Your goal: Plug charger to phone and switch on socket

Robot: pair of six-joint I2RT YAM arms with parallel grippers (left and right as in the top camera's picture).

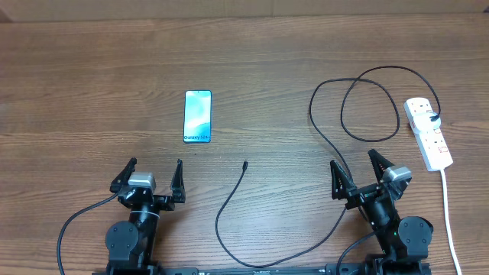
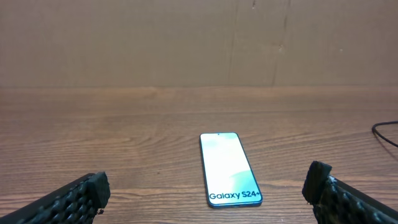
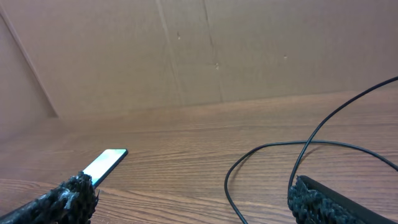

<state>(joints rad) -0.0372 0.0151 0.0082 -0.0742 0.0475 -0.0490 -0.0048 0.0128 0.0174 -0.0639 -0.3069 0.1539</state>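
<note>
The phone lies flat on the wooden table, blue-teal screen up, its "Galaxy S24" end toward me; it also shows in the left wrist view and the right wrist view. The charger, a thin black cable, loops from the socket across the table; its connector tip lies free right of the phone. The socket is a white power strip at the far right with a black plug in it. My left gripper is open and empty, below the phone. My right gripper is open and empty, left of the socket.
The socket's white cord runs down the right side toward the front edge. A brown cardboard wall stands behind the table. Thicker black arm cables trail near both arm bases at the front.
</note>
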